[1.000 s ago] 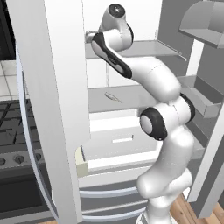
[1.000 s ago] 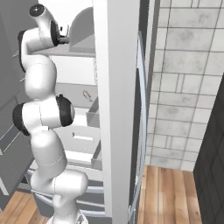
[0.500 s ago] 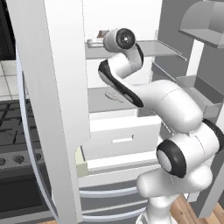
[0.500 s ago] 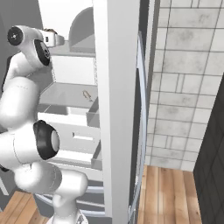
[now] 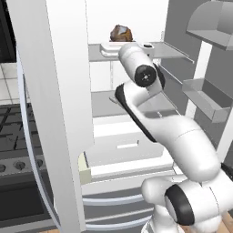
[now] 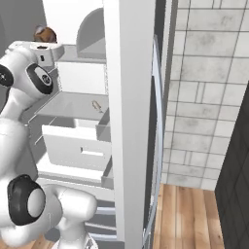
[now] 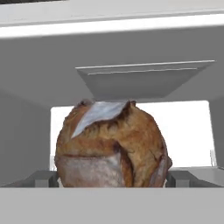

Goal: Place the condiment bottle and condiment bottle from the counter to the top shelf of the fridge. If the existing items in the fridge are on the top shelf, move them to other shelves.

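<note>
A round brown bread loaf (image 7: 111, 144) appears in front of the fridge's top shelf (image 5: 175, 51); it is also seen as the loaf (image 5: 121, 32) and the loaf (image 6: 44, 34) from the base. My gripper (image 7: 113, 178) is right at it. One grey fingertip (image 7: 43, 178) is low on each side of the loaf, and I cannot tell if they touch it. From the base, the gripper (image 5: 113, 45) lies at shelf level just under the loaf. The condiment bottles are out of view.
A small pale object (image 6: 97, 105) lies on the middle shelf above a white drawer (image 5: 127, 145). The open left fridge door (image 5: 54, 113) stands close beside the arm, with a stove (image 5: 18, 136) behind it. Door bins (image 5: 205, 98) hang at right. A tiled wall (image 6: 209, 97) lies beyond the right door.
The arm has folded down and pulled back. I cannot tell if the jaws are closed on the loaf.
</note>
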Motion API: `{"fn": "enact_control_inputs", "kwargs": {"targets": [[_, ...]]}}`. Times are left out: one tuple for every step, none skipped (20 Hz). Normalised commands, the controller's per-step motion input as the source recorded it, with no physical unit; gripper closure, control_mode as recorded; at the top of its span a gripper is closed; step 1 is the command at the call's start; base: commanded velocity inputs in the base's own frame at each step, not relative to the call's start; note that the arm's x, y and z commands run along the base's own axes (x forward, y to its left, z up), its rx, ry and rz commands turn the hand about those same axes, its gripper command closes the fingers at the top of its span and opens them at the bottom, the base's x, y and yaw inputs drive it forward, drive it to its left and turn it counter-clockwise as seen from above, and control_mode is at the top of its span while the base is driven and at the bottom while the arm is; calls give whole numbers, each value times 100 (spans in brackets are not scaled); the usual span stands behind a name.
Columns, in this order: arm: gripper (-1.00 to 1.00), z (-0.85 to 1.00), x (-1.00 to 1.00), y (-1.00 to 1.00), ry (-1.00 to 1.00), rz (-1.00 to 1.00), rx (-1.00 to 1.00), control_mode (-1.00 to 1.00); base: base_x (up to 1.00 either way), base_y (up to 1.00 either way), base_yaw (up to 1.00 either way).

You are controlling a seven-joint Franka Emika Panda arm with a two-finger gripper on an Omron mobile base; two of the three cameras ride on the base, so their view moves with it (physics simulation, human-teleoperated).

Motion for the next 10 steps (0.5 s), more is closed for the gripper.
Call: {"fn": "enact_control_inputs", "kwargs": {"targets": [[100, 59, -100, -37, 0, -6, 8, -100, 0, 0, 0], [100, 57, -100, -39, 0, -6, 8, -100, 0, 0, 0], [100, 53, -100, -44, 1, -5, 10, -100, 0, 0, 0], [100, 48, -100, -44, 12, -4, 9, -100, 0, 0, 0], [100, 41, -100, -44, 18, -3, 7, -100, 0, 0, 0], [100, 33, -100, -41, 25, -2, 5, -100, 0, 0, 0], [100, 23, -100, -41, 32, 0, 4, -100, 0, 0, 0], [100, 14, -100, -41, 39, 0, 2, -100, 0, 0, 0], [100, 6, -100, -41, 47, 0, 0, -100, 0, 0, 0], [100, 0, -100, -36, 53, 0, 0, -100, 0, 0, 0]]}}
